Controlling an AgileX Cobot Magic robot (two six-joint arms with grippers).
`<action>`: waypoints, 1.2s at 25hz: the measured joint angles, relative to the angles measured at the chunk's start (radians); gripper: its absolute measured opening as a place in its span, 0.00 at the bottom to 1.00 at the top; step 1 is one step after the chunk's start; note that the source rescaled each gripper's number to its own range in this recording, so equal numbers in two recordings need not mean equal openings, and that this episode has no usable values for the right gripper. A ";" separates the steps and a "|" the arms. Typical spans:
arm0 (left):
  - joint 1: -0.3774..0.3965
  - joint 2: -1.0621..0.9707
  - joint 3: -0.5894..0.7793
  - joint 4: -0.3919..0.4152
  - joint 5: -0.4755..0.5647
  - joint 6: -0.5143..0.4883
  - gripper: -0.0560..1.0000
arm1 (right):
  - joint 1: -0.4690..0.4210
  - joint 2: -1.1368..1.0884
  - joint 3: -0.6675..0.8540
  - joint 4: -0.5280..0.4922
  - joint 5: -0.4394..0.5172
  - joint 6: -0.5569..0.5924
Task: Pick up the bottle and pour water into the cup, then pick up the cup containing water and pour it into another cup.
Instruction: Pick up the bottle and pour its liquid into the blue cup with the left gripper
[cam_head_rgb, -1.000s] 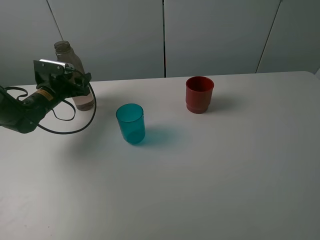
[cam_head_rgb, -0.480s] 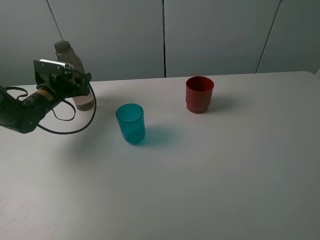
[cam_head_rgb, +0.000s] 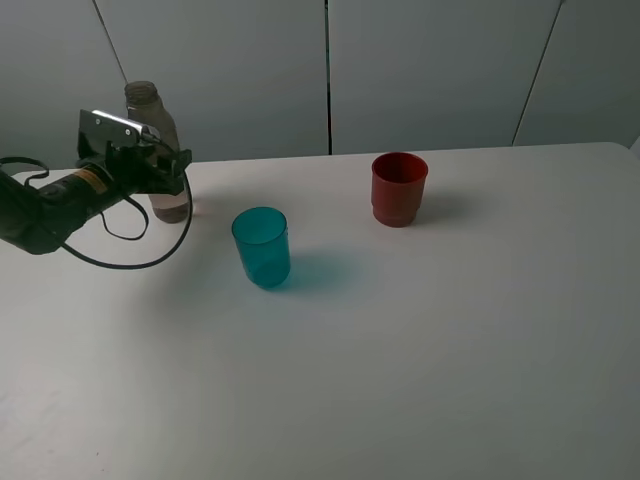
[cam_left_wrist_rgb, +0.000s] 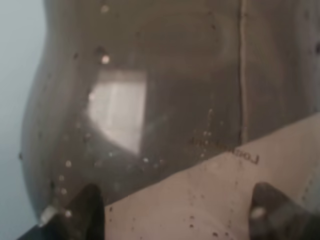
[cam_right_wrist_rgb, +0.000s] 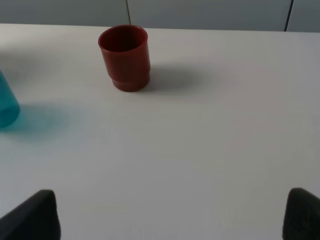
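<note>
The bottle (cam_head_rgb: 152, 122), clear and greyish with no cap, stands at the far left of the table in the exterior high view. My left gripper (cam_head_rgb: 165, 165) is shut on its body. The bottle (cam_left_wrist_rgb: 175, 100) fills the left wrist view, with dark fingertips (cam_left_wrist_rgb: 90, 212) on either side and water low inside it. I cannot tell whether its base touches the table. The teal cup (cam_head_rgb: 262, 247) stands right of the bottle, nearer the front. The red cup (cam_head_rgb: 399, 188) stands further right and back. My right gripper (cam_right_wrist_rgb: 167, 220) is open above the table, short of the red cup (cam_right_wrist_rgb: 125, 57).
The white table (cam_head_rgb: 420, 350) stretches wide in front of and to the right of the cups. A black cable (cam_head_rgb: 150, 255) loops from the left arm down onto the table beside the teal cup. A grey panelled wall runs behind the table's far edge.
My left gripper has shifted slightly to the right with the bottle in it, and the bottle's neck has moved right. Both cups are unmoved.
</note>
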 joint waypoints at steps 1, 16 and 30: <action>0.000 -0.013 0.000 0.024 0.021 0.000 0.06 | 0.000 0.000 0.000 0.000 0.000 0.000; -0.011 -0.303 0.149 0.175 0.241 0.200 0.06 | 0.000 0.000 0.000 0.000 0.000 0.000; -0.098 -0.350 0.150 0.420 0.473 0.268 0.06 | 0.000 0.000 0.000 0.000 0.000 0.000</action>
